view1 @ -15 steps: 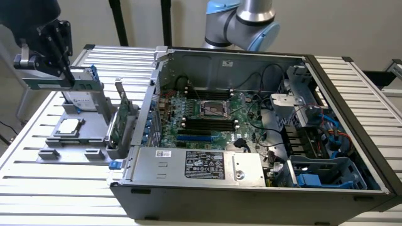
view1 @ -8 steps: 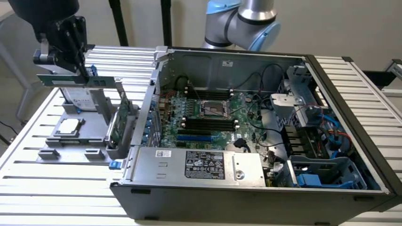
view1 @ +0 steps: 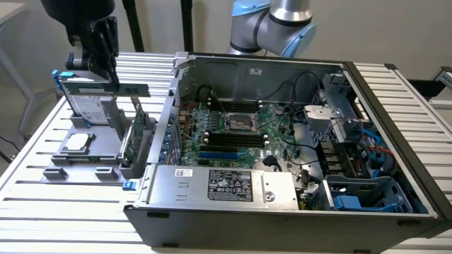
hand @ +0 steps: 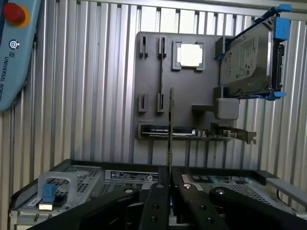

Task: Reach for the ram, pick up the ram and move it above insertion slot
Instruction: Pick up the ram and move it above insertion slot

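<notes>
We are holding the ram edge-on in our nearly closed hand, its long axis lying level across the fingertips, hanging above the gray fixture beside the computer case

The long, thin, flat dark-green ram stick hangs level in the air, raised above the grey holder, seen edge-on from the wrist

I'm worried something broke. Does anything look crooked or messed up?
Nothing looks broken or spilled. The ram hangs in the air above the gray holder only because the gripper is pinching it. The computer case sits open beside them.
</notes>
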